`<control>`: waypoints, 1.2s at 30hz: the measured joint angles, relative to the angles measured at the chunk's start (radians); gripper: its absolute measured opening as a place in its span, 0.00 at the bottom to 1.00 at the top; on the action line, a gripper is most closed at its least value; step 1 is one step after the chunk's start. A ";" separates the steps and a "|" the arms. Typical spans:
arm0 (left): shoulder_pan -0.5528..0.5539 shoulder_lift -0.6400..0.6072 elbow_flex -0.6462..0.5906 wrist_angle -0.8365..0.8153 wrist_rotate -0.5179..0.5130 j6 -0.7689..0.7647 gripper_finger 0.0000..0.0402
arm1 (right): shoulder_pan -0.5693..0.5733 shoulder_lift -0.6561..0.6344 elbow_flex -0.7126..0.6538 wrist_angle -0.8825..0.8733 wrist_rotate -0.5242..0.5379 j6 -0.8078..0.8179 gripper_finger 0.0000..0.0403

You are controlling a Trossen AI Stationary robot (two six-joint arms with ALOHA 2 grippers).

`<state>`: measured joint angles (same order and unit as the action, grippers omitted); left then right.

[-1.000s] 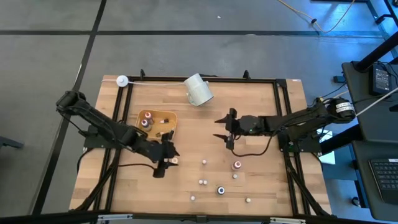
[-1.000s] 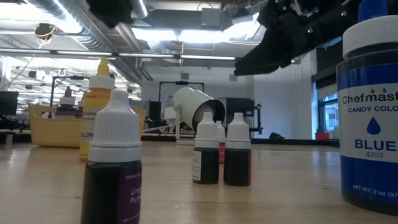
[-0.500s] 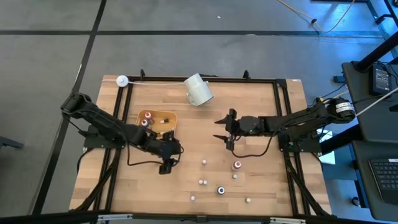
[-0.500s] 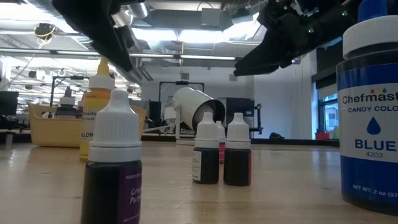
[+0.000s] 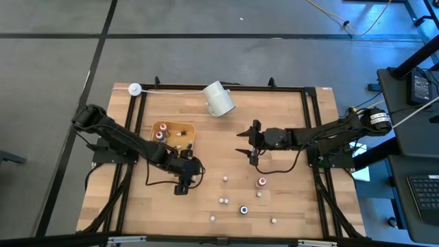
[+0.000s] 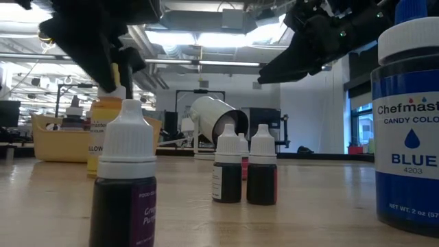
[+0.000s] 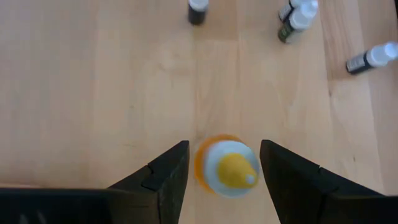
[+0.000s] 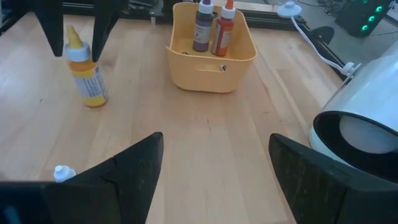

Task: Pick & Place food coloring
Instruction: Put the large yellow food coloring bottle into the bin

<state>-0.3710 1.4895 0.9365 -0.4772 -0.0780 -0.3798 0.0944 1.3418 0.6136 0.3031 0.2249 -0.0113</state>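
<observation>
my left gripper (image 7: 221, 171) hangs spread around the yellow bottle (image 7: 227, 167) standing on the table (image 5: 288, 199) beside the tray's (image 5: 185, 128) front edge. closing off-centre, i could tip it. right gripper (image 5: 248, 142) waits open, mid-table.

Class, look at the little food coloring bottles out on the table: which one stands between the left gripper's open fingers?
The yellow bottle with the pointed yellow cap: the left gripper straddles it. The other loose bottles stand farther along the table, white-capped.

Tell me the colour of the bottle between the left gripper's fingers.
Yellow bottle, best in the right wrist view.
</observation>
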 joint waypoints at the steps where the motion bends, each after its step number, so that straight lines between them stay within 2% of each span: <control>1: 0.000 0.003 0.000 0.001 0.009 0.000 0.48 | 0.000 0.000 0.000 0.000 0.000 0.000 0.73; 7: -0.001 0.006 0.000 0.002 0.063 -0.005 0.48 | 0.000 0.000 0.000 0.000 0.000 0.000 0.73; 27: -0.001 0.006 -0.001 0.011 0.039 -0.027 0.48 | 0.000 0.000 0.000 0.000 0.000 0.000 0.73; 36: -0.008 0.006 -0.001 0.010 0.045 0.091 0.41 | 0.000 0.000 0.000 -0.001 0.001 0.000 0.73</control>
<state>-0.3789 1.4952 0.9360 -0.4675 -0.0332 -0.2889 0.0944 1.3418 0.6140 0.3020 0.2256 -0.0116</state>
